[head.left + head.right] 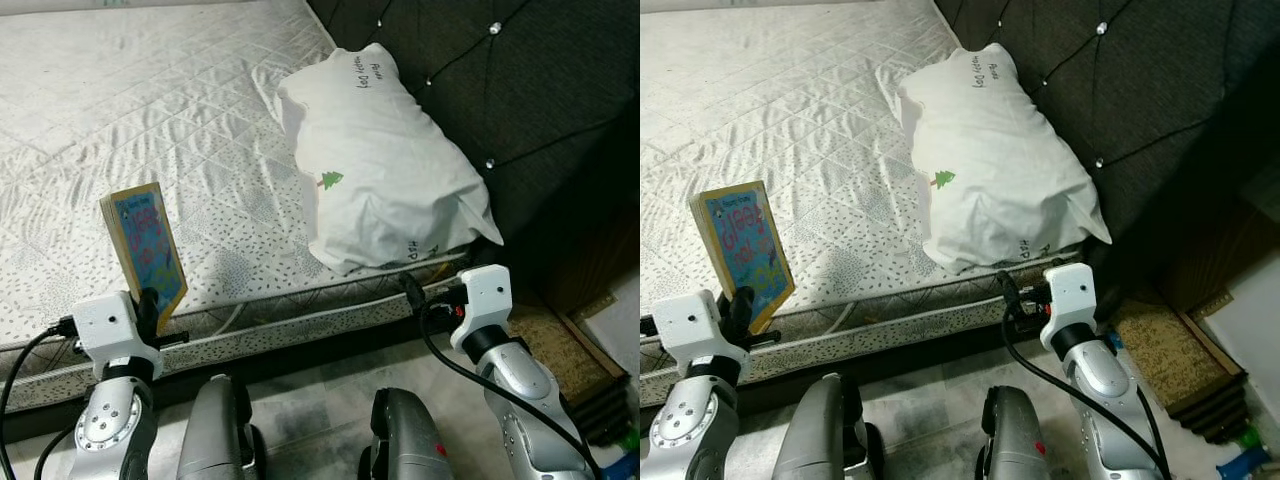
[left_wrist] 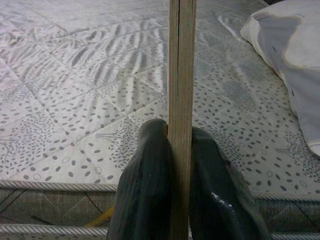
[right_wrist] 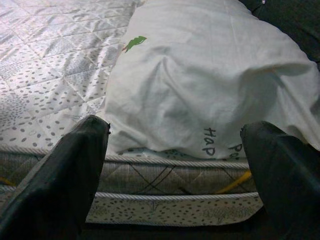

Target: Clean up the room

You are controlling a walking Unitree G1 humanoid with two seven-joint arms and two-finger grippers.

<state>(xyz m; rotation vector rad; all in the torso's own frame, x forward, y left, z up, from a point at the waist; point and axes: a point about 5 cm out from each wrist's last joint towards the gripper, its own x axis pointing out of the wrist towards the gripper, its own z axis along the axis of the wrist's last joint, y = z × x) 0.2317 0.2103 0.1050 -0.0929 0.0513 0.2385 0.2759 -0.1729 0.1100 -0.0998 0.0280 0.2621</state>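
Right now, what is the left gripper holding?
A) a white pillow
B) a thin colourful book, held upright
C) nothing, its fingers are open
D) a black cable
B: the left gripper is shut on the edge of the book, which stands upright over the edge of the mattress.

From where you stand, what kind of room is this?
Most likely a bedroom. A bare quilted mattress fills most of the view, a white pillow lies at its head against a dark tufted headboard, and the left gripper holds a picture book upright at the bed's edge.
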